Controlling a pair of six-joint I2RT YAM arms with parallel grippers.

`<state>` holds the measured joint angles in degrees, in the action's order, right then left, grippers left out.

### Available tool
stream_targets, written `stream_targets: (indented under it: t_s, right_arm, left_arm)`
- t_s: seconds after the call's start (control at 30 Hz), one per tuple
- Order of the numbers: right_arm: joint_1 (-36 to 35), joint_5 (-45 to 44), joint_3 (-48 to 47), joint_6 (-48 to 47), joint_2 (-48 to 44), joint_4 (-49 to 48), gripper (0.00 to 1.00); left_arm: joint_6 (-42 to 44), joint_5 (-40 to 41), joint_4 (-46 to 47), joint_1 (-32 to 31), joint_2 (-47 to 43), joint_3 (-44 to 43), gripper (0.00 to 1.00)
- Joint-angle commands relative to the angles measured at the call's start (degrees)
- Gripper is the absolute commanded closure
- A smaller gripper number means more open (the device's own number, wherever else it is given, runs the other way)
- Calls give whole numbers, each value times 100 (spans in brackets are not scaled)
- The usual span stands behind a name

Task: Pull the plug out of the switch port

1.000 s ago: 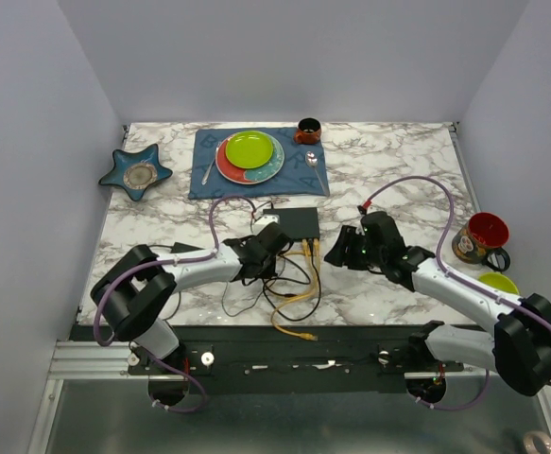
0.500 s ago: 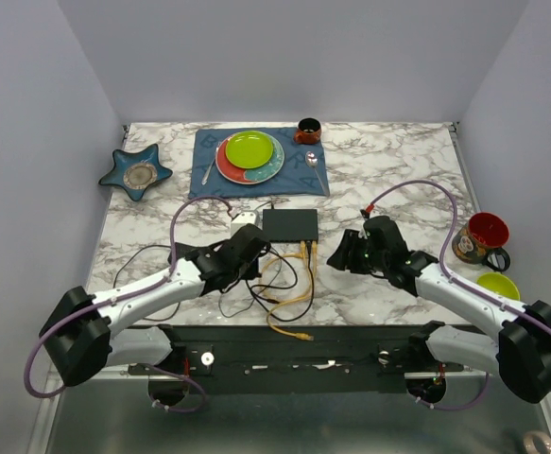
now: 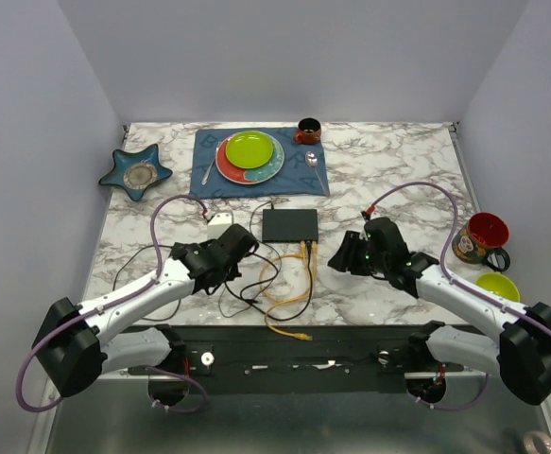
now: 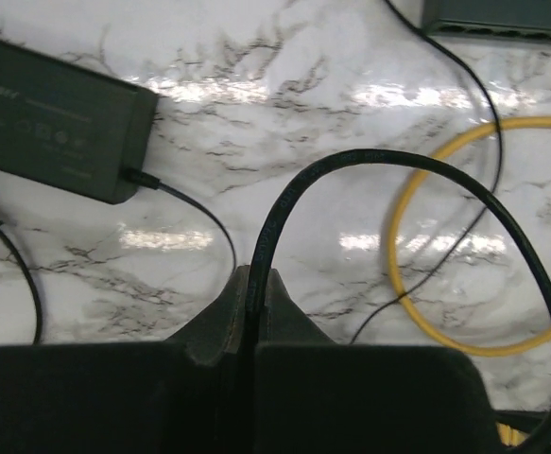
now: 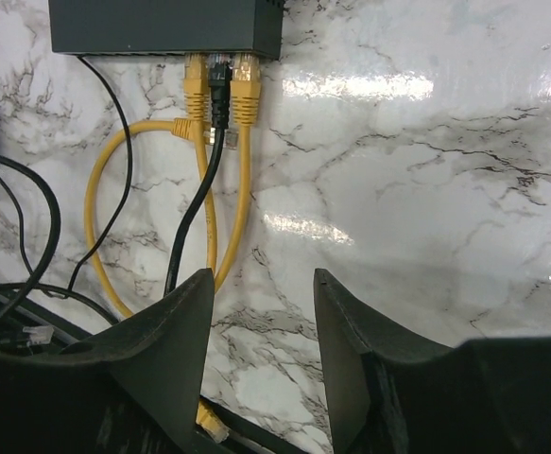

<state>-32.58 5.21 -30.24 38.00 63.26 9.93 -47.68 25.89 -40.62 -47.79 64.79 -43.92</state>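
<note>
Short of the switch, the open right gripper should next advance onto the black plug, while the left gripper clamps a cable.

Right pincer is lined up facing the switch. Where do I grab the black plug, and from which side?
Grip the black plug by its boot just outside the switch, coming from the near side along its cable. Two yellow plugs flank it closely, so probably pinch top-and-bottom, not sideways.
</note>
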Motion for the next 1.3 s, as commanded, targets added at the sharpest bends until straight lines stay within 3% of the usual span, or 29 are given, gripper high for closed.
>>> stream_targets:
  t_s: [0.0, 0.1, 0.13, 0.23, 0.3, 0.43, 0.53, 0.57, 0.63, 0.7, 0.87, 1.27]
  right_arm:
    - [-3, -161, 141, 50, -104, 53, 45]
    - [-12, -170, 159, 59, -104, 53, 45]
    - [-12, -170, 167, 67, -104, 61, 45]
    - [-12, -161, 159, 41, -121, 53, 45]
    - [-12, -152, 150, 15, -156, 53, 45]
    - [-12, -108, 97, -56, -157, 53, 45]
    - [-21, -91, 27, -91, -60, 53, 45]
    - [-21, -91, -8, -117, -25, 44, 45]
    - [-21, -56, -43, -117, 54, 35, 45]
    - [-21, -12, -61, -126, 98, -9, 45]
    - [-64, 129, -44, -91, 370, -114, 46]
    - [-223, -239, -764, 111, 1047, -167, 46]
  left_arm:
    - [-443, 338, -482, 559, -142, 279, 100]
    - [-575, 276, -473, 955, -405, 270, 77]
    - [-593, 276, -482, 1043, -476, 253, 54]
    - [-620, 407, -578, 1429, -652, 130, 13]
    - [-593, 583, -770, 1614, -740, -81, 7]
    - [-506, 804, -790, 1773, -1056, -476, 5]
    - [-225, -19, 104, 1773, -1407, -390, 10]
    - [-111, -823, 438, 1773, -1460, -206, 13]
    - [-83, -1409, 1274, 1677, -1391, -38, 19]
    - [-23, -1727, 1634, 1467, -1015, -29, 22]
    - [163, -1438, 1829, 746, -118, -380, 22]
    - [294, -1719, 2550, 754, 1904, -1170, 23]
